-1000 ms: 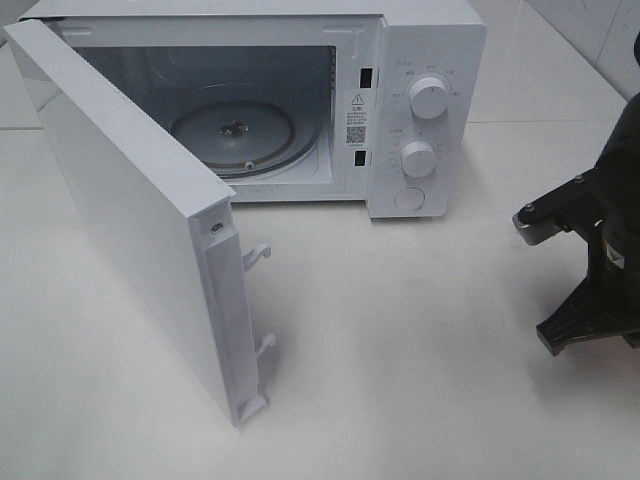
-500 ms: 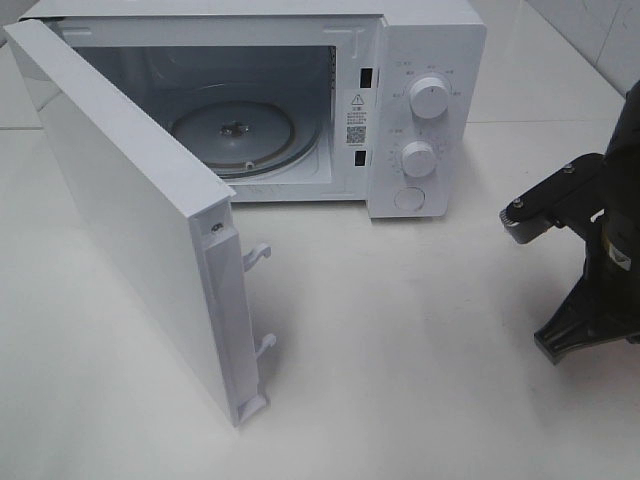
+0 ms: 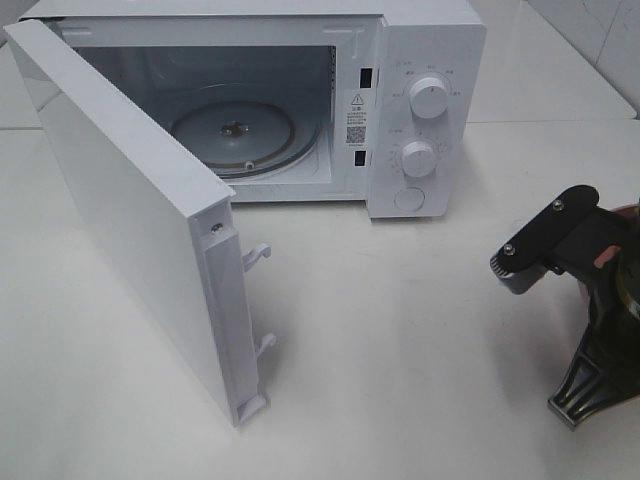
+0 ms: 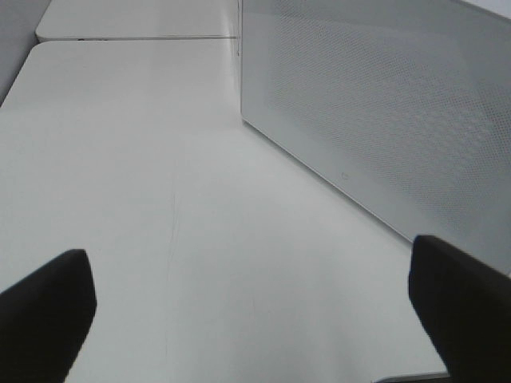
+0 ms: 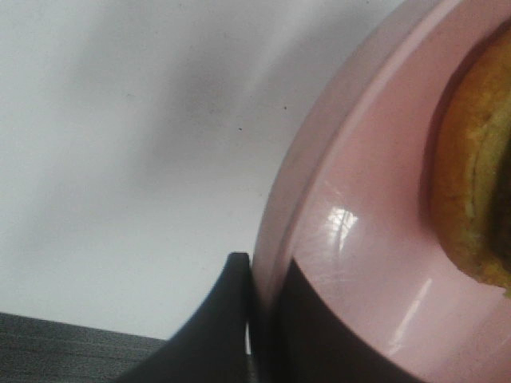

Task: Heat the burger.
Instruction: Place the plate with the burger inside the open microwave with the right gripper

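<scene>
In the right wrist view, the burger [image 5: 475, 175] shows only as a golden-brown edge, and it lies on a pink plate [image 5: 359, 215]. My right gripper [image 5: 259, 279] is shut on that plate's rim, one finger under it and one on top. The right arm [image 3: 590, 290] stands at the right edge of the exterior high view, and the burger is hidden behind it there. My left gripper [image 4: 251, 319] is open with nothing between its fingers [image 4: 48, 303], low over the table beside the microwave door's outer face [image 4: 383, 104].
A white microwave [image 3: 425, 60] stands at the back. Its door [image 3: 130, 220] is swung wide open toward the front left, and the glass turntable [image 3: 235, 135] inside is bare. Two knobs [image 3: 430, 95] sit on the right panel. White tabletop [image 3: 400, 350] lies between door and right arm.
The right arm has moved toward the front of the table and a little to the left. The microwave and its door have not moved.
</scene>
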Controlling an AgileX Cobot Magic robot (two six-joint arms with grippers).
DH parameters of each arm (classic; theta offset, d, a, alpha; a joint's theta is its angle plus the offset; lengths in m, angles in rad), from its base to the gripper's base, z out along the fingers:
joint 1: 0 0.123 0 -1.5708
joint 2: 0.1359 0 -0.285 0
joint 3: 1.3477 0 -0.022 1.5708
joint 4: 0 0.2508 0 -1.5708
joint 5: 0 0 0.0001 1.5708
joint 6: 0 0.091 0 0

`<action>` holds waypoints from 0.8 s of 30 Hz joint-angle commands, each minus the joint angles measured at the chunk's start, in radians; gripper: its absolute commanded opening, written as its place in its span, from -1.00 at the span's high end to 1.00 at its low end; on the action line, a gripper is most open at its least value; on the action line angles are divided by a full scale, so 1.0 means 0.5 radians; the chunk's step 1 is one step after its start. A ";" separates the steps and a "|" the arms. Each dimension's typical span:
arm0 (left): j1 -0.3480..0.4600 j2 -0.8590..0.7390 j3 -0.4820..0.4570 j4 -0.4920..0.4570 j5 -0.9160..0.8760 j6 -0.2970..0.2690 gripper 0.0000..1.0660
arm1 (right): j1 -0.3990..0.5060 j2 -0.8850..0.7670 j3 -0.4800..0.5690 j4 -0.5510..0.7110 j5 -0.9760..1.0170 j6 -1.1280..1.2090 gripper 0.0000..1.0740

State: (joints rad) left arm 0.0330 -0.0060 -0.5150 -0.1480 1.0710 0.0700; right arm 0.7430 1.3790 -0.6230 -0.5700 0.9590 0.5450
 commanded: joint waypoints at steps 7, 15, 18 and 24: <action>0.006 -0.032 -0.002 0.002 -0.008 0.000 -0.88 | 0.264 -0.132 0.066 -0.084 0.112 -0.076 1.00; 0.006 -0.032 -0.002 0.002 -0.008 0.000 -0.88 | 0.450 -0.132 0.066 -0.084 0.156 -0.156 1.00; 0.006 -0.032 -0.002 0.002 -0.008 0.000 -0.88 | 0.502 -0.132 0.066 -0.084 0.156 -0.182 1.00; 0.006 -0.032 -0.002 0.002 -0.008 0.000 -0.88 | 0.692 -0.132 0.066 -0.090 0.156 -0.292 1.00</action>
State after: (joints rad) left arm 0.0330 -0.0060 -0.5150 -0.1480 1.0710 0.0700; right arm 1.0590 1.3190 -0.5930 -0.5650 1.0090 0.4240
